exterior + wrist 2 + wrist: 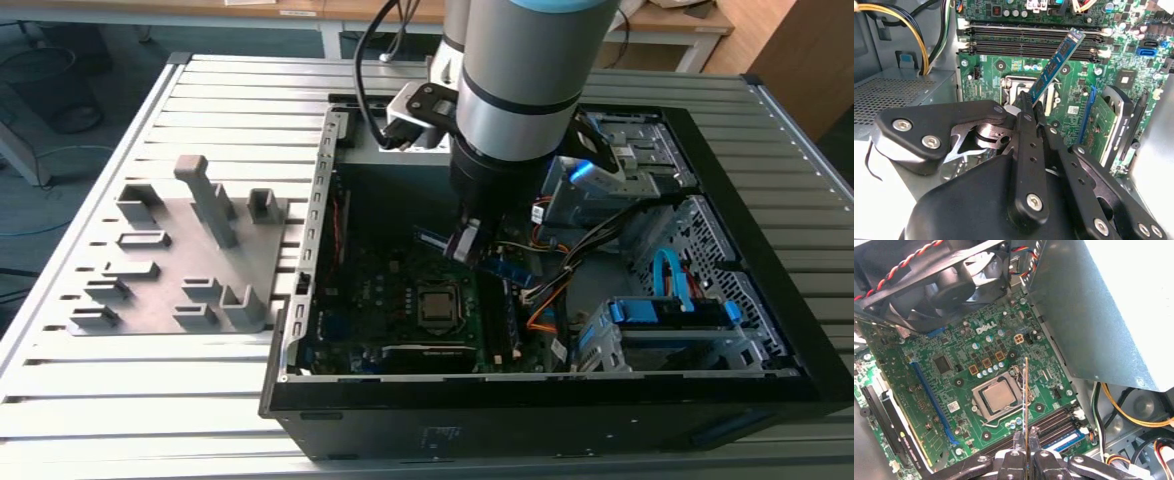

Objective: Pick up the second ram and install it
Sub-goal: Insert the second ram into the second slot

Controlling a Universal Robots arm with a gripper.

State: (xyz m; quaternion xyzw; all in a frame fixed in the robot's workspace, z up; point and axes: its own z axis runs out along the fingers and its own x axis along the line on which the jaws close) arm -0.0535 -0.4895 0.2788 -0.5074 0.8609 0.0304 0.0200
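The tool [1031,103] is clamped on the second ram [1056,62], which hangs tilted in the air over the green board [954,365]. To do this well, the stick should sit straight over a long black slot [1019,47] and then go down evenly.

Matt black metal gripper [1030,100]; second ram [1059,62], blue-green circuit board (lacquered sheen); glossy green motherboard [961,390]; ribbed satin metal table [240,110].

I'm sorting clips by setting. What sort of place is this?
Probably a lab or workshop bench for computer assembly: an open computer case lies on a slatted metal table, grey fixture blocks sit beside it, and the tool holds a memory stick inside the case.
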